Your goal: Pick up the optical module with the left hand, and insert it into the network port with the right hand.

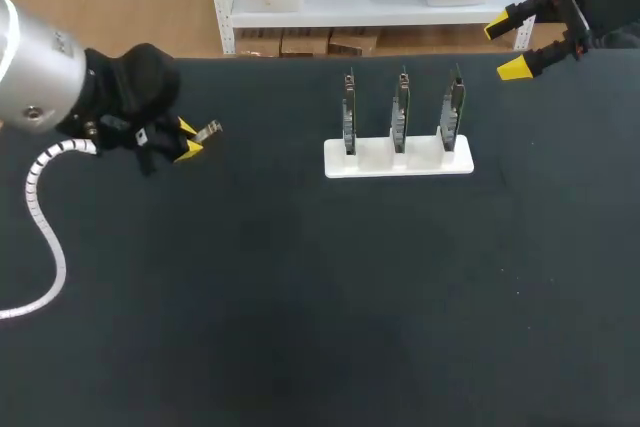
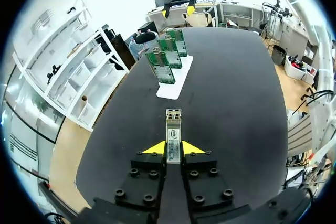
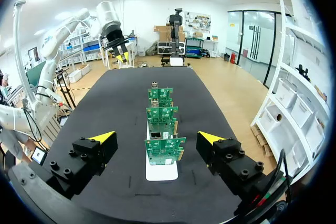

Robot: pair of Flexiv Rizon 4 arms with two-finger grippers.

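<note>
The optical module (image 1: 207, 131), a small silver metal bar, sticks out of my left gripper (image 1: 190, 139), which hovers over the table's left side. In the left wrist view the gripper (image 2: 173, 148) is shut on the module (image 2: 173, 132), whose port end points toward the white stand (image 2: 172, 86). That stand (image 1: 398, 159) holds three upright green network boards (image 1: 400, 112) at the table's middle back. My right gripper (image 1: 515, 42) hangs open at the far right corner. In its own view the right gripper (image 3: 157, 137) has nothing between its fingers, and the boards (image 3: 163, 129) stand in a row ahead of it.
The black table (image 1: 300, 297) carries only the white stand (image 3: 161, 172). A white coiled cable (image 1: 45, 217) trails from my left arm over the table's left part.
</note>
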